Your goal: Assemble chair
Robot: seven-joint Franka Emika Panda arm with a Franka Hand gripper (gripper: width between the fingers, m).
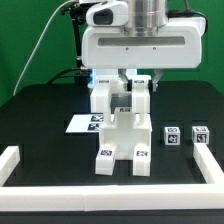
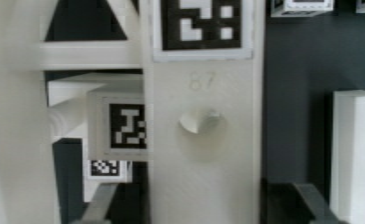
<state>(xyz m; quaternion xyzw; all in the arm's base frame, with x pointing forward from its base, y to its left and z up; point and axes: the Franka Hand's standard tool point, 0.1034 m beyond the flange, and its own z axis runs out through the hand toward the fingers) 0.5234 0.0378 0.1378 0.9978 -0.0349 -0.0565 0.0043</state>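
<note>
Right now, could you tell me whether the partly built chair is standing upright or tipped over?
Tipped over: the chair lies with its two tagged lower blocks flat on the table.

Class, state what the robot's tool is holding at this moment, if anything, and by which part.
The tool appears to grip the chair's level back frame by the sides of its right tagged bar.

Beside the chair (image 1: 122,145), loose blocks (image 1: 172,137) obstruct the exterior view's right.

Glossy white arm (image 1: 140,45), black cable (image 1: 42,42)
</note>
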